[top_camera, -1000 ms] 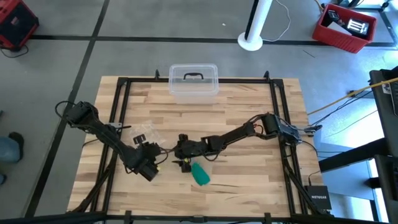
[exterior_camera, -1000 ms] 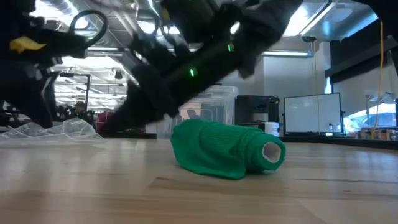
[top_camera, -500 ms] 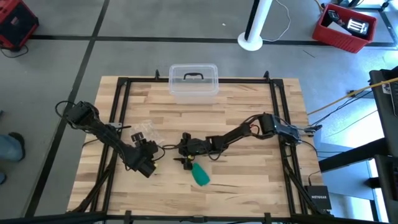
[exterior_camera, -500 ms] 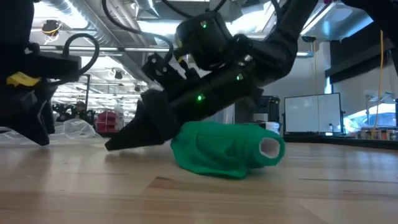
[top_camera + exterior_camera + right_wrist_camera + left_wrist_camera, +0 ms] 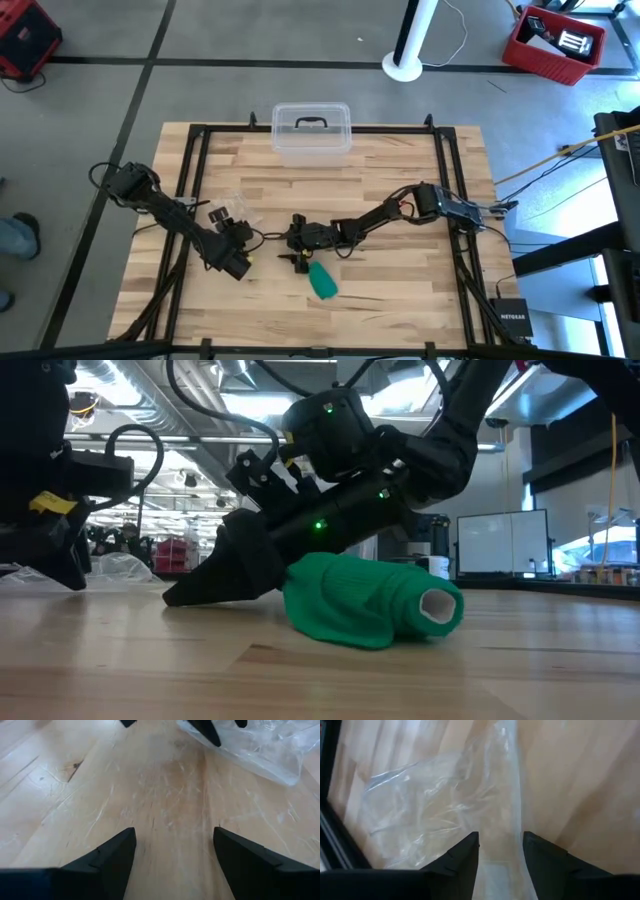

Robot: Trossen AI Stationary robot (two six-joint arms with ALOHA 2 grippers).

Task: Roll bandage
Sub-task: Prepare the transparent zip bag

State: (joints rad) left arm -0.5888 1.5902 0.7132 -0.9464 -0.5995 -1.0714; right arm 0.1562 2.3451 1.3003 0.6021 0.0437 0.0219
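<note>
Low view is showing what the high view is hiding: the bandage [image 5: 370,600], a compact teal-green roll, is lying on its side on the desk [image 5: 320,670] with its hollow core facing the camera's right, and the right gripper [image 5: 215,585] is leaning down just beside it, its dark tip touching the wood and its body pressing close against the far side of the roll. From above, the bandage [image 5: 322,280] is appearing only as a small green lump just beside the right gripper [image 5: 297,257]. A crinkled clear plastic wrapper [image 5: 229,212] is lying well apart from the bandage, past the left gripper [image 5: 238,262], and a clear lidded box [image 5: 311,132] is sitting farther still, at the desk's far edge. Through the right wrist view, the right gripper's fingers [image 5: 105,857] are standing wide apart over bare wood, holding nothing. Through the left wrist view, the left gripper's fingers [image 5: 462,857] are standing slightly parted over the wrapper [image 5: 435,805], gripping nothing.
</note>
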